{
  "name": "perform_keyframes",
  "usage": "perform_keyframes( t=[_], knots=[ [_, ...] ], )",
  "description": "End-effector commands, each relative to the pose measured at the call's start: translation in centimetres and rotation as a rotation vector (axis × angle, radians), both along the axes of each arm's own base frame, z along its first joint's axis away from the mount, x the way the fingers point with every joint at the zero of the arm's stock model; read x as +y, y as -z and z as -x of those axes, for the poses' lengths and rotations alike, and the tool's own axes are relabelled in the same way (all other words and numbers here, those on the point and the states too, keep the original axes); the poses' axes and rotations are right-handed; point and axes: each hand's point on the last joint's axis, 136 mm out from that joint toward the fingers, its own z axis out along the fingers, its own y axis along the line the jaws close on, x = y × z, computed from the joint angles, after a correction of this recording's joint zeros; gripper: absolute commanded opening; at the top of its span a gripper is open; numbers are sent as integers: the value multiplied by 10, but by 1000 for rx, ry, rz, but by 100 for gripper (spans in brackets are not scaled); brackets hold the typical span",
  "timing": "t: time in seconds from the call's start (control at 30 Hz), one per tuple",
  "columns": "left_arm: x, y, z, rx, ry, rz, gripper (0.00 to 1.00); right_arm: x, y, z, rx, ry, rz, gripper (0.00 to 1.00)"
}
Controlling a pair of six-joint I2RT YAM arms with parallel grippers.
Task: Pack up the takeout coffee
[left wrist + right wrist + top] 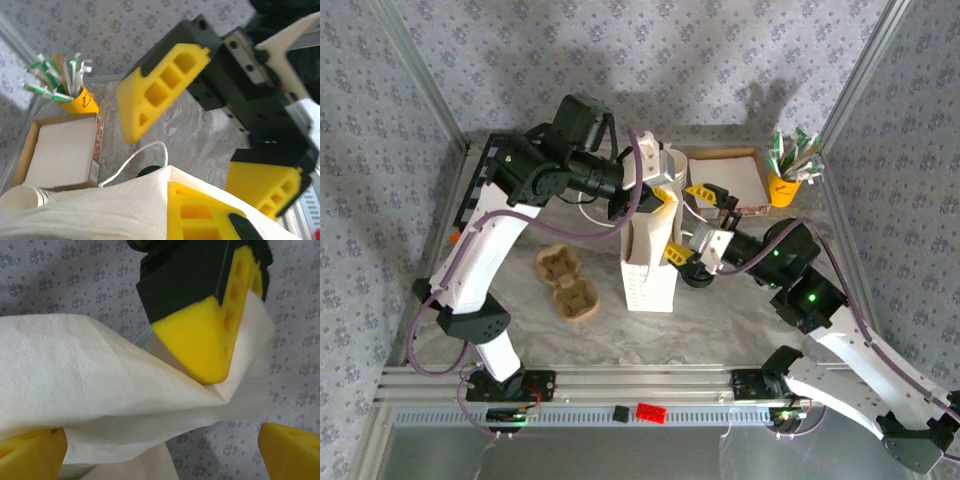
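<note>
Top external: left claw (663,200) pinched shut on white paper napkin above open white box at table (520,330) centre; right claw (690,222) spread wide beside napkin, empty. Whereabouts of takeout coffee unclear, perhaps inside or behind box. Cup judged light, crushable, spill-prone; grip gently mid-wall, below lid.
</note>
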Motion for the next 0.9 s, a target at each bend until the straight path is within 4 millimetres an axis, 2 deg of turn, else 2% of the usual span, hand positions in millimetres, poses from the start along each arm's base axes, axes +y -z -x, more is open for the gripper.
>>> perform_keyframes(
  t=[0.0, 0.03, 0.2, 0.33, 0.37, 0.47, 0.6, 0.7, 0.87],
  knots=[
    [4, -27, -22, -4, -170, 100, 0, -13, -18, 1, 120, 32, -116, 100],
    [5, -30, -28, 9, -218, 115, 0, -16, -16, -2, 170, 51, -134, 100],
    [7, -31, -32, 22, -265, 142, 0, -28, -4, 1, 426, 74, -123, 100],
    [13, -35, -39, 7, -325, 176, 0, -39, -11, 12, 608, 50, -170, 100],
    [14, -36, -38, 9, -328, 180, 0, -42, -21, 14, 641, 41, -204, 100],
    [10, -40, -29, 21, -280, 208, 0, -41, -31, 18, 768, -24, -259, 100],
    [8, -42, -23, 45, -248, 222, 0, -40, -38, 8, 947, -54, -303, 100],
    [7, -46, -11, 66, -194, 242, 0, -35, -46, 5, 1001, -124, -309, 94],
    [8, -51, 3, 78, -131, 271, 0, -29, -42, -2, 1047, -198, -277, 93]
  ],
)
